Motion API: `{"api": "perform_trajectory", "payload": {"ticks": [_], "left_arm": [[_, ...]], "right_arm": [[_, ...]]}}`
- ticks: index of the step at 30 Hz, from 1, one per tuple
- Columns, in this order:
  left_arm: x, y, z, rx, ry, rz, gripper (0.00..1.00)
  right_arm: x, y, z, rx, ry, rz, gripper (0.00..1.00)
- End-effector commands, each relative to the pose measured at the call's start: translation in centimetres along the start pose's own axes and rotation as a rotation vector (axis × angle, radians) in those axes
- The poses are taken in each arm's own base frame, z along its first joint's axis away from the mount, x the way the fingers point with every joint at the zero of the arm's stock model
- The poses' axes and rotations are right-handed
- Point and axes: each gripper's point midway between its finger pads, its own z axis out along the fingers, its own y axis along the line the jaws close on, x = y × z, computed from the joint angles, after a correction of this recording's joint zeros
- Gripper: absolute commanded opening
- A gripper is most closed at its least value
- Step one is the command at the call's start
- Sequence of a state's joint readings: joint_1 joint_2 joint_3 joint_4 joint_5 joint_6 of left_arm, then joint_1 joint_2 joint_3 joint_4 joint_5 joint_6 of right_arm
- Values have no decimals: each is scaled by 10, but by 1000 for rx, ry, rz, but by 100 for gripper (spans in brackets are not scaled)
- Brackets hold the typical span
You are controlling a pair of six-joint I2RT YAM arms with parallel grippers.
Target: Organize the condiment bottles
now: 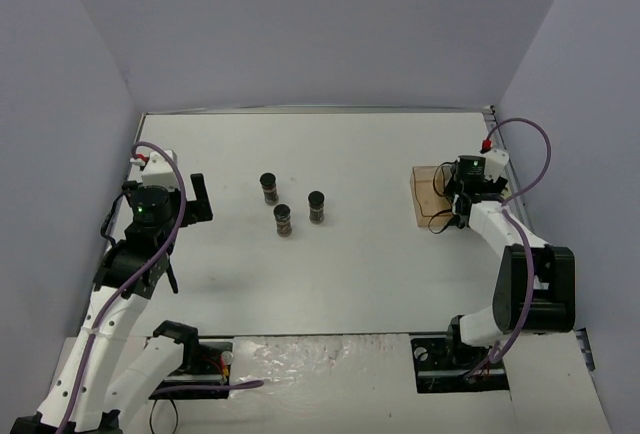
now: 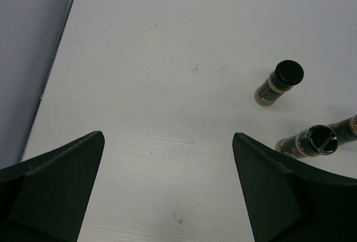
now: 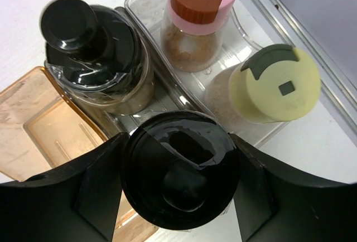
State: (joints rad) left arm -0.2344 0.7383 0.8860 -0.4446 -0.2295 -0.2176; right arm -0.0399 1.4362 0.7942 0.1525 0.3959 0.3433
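Observation:
My right gripper [image 3: 179,178] is shut on a black-capped bottle [image 3: 178,164], its fingers pressed against both sides of the cap, over the compartment tray [image 3: 39,119]. In the tray stand another black-capped bottle [image 3: 92,47], a pink-capped one [image 3: 198,13] and a pale-yellow-capped one [image 3: 273,83]. In the top view this gripper [image 1: 458,199] is at the tray [image 1: 425,194] at the right. Three black-capped bottles stand mid-table [image 1: 269,188], [image 1: 284,219], [image 1: 317,206]. My left gripper [image 1: 197,199] is open and empty, left of them; its wrist view shows all three of them [image 2: 279,80], [image 2: 309,143].
Grey walls enclose the table on the left, back and right. The table's left edge [image 2: 58,58] runs close to my left gripper. The right arm's purple cable [image 1: 530,154] loops above the tray.

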Motion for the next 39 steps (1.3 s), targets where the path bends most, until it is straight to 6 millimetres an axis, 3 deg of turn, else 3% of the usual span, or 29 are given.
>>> {"api": "perform_trajectory", "payload": {"ticks": [1, 4, 7, 11, 16, 22, 25, 31, 34, 39], "left_arm": [[-29, -4, -6, 17, -84, -38, 97], [-29, -4, -5, 17, -82, -35, 97], [-28, -4, -5, 16, -80, -34, 97], [-28, -4, -4, 16, -79, -35, 97], [-28, -4, -3, 16, -76, -34, 97], [-27, -5, -2, 18, -72, -33, 97], [-27, -5, -1, 17, -71, -33, 97], [-26, -4, -1, 12, -68, -32, 97], [-25, -5, 0, 14, -65, -32, 97], [-26, -4, 0, 14, -67, -31, 97]], "right_arm": [[-27, 3, 6, 8, -110, 79, 24], [-25, 3, 5, 10, -103, 79, 52], [-32, 4, -1, 5, -106, 80, 72], [-49, 9, -19, -34, -127, 88, 88], [-85, 16, -59, -108, -192, 94, 97], [-113, 75, -127, -350, -282, -52, 98], [-98, 139, -162, -656, -247, -196, 97], [-52, 231, -210, -950, -219, -445, 97], [-18, 267, -236, -1068, -182, -542, 97], [28, 305, -235, -1123, -115, -663, 96]]}}
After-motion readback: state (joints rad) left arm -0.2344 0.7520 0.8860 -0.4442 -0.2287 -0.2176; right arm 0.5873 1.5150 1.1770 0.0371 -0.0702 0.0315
